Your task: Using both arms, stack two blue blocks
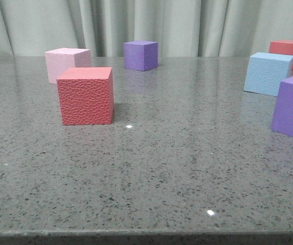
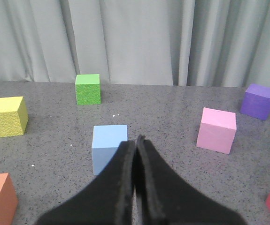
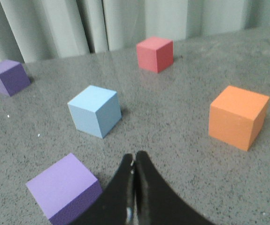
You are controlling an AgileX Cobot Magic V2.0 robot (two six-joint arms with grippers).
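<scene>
Left wrist view shows one matte sky-blue foam cube (image 2: 109, 145) just beyond the clenched, empty left gripper (image 2: 136, 140). Its twin (image 3: 94, 110) sits apart, ahead of the likewise clenched right gripper (image 3: 135, 157), near a purple cube (image 3: 64, 190). Nothing grasped; stacking remains.

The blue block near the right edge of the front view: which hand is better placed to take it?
Probably the right hand. Its own view shows that blue block just ahead, nothing between. The left hand faces the other blue block.
</scene>
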